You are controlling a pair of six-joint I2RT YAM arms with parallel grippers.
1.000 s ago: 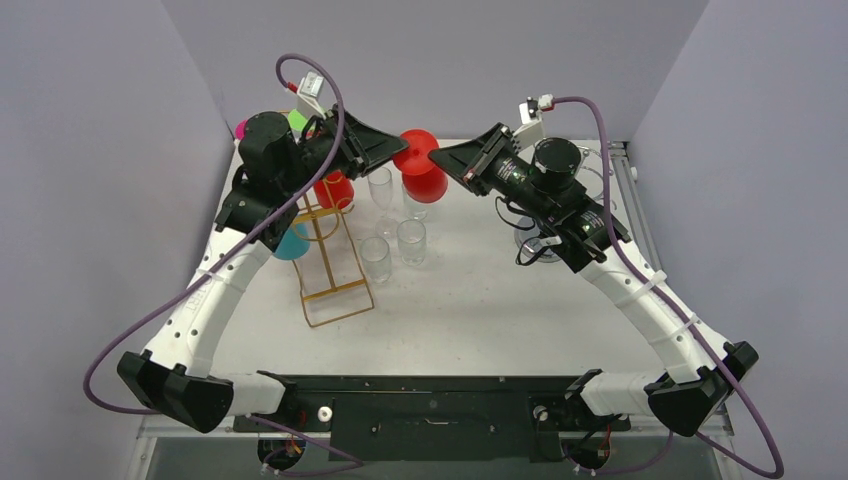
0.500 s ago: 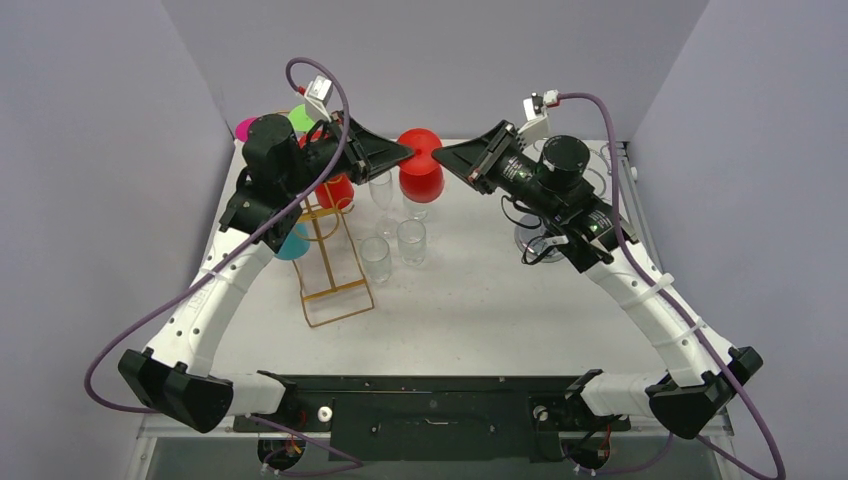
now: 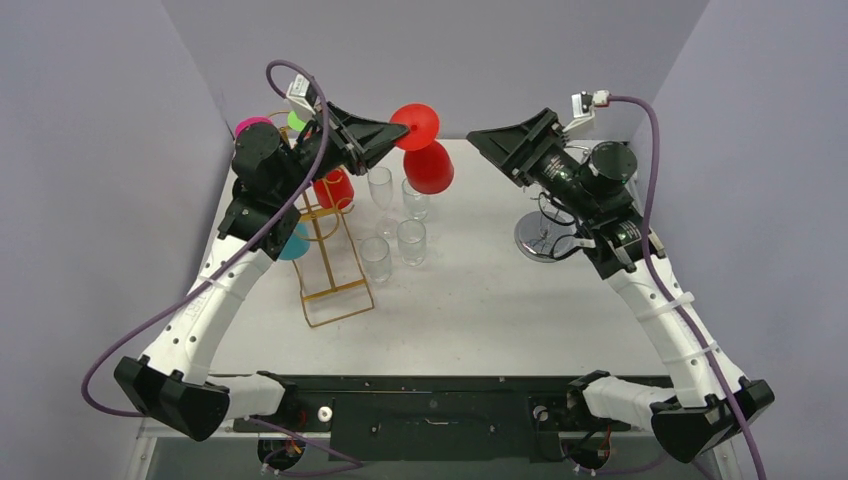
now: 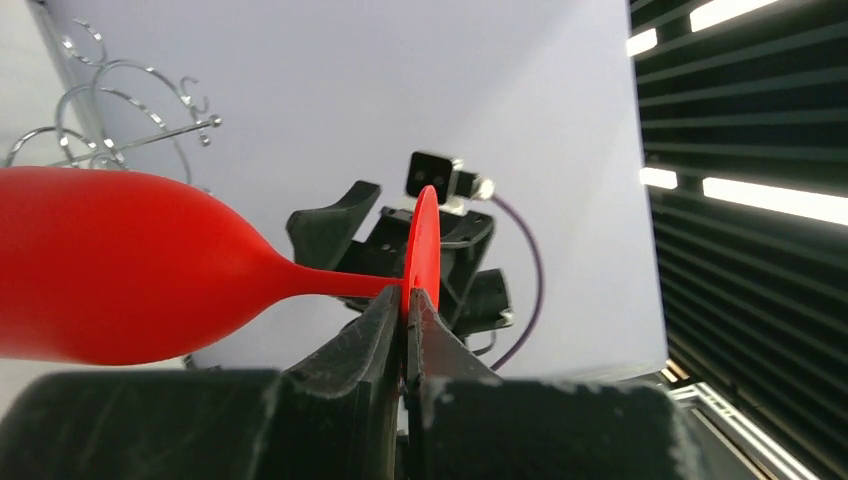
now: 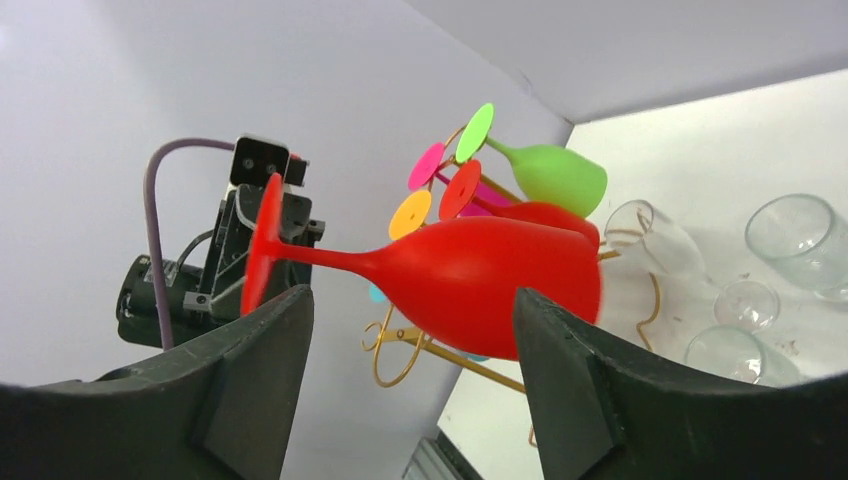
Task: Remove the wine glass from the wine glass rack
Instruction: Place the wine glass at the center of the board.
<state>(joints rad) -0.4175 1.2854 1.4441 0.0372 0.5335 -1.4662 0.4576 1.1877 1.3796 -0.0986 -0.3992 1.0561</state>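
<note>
**Red glass clear of the rack, held by its foot**

The red wine glass (image 3: 430, 168) hangs in the air up and to the right of the gold wine glass rack (image 3: 335, 291), lying almost on its side and free of the rack's wires. The left jaws are pinched shut on the flat foot right by the stem. Only their grip on the foot stops the glass slipping out. The right jaws stand wide open further right of the rack, with nothing in them. In the right wrist view they frame the bowl without touching it, so the left arm alone seems to carry it. Green (image 5: 550, 175) and other coloured glasses hang on the rack. Clear glasses (image 3: 411, 240) stand on the worktop (image 3: 480, 300) just right of it.
</note>
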